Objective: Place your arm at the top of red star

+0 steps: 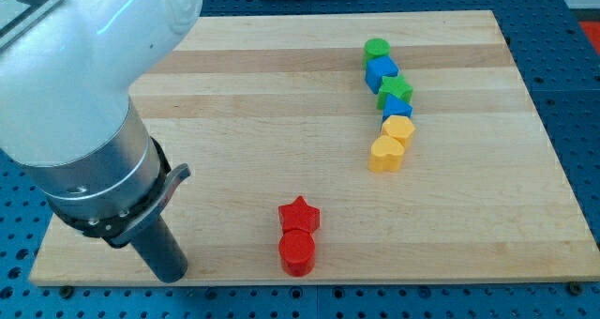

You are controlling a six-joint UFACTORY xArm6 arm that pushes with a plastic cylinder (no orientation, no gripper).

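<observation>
The red star (299, 214) lies near the view's bottom, at the middle of the wooden board (281, 122). A red cylinder (297, 252) touches it just below. My tip (169, 274) rests on the board near the bottom left, well to the left of and a little lower than the red star. The big white arm body covers the view's top left.
A curved chain of blocks stands at the upper right: green cylinder (376, 49), blue block (382, 71), green star (395, 88), blue triangle (397, 106), yellow block (399, 129), yellow heart (385, 154). The board's bottom edge is close under my tip.
</observation>
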